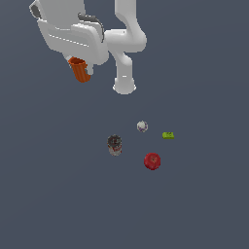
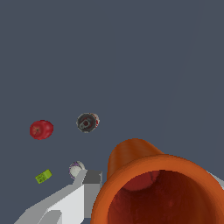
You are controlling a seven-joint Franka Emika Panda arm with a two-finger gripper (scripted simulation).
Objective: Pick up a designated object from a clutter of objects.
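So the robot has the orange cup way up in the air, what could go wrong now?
The orange cup hangs tilted in the gripper, which seems to hold it only by its sides, so it might slip or swing loose. If it fell, it could roll off across the floor, though the can, ball, green block and apple lie off to the side and look safe.

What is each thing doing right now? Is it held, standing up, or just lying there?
Cup: held up in the air, tilted.
Claw: shut on the cup.
Can: standing upright on the floor, alone.
Apple: resting on the floor, untouched.
Ball: resting on the floor, untouched.
Block: lying flat on the floor.
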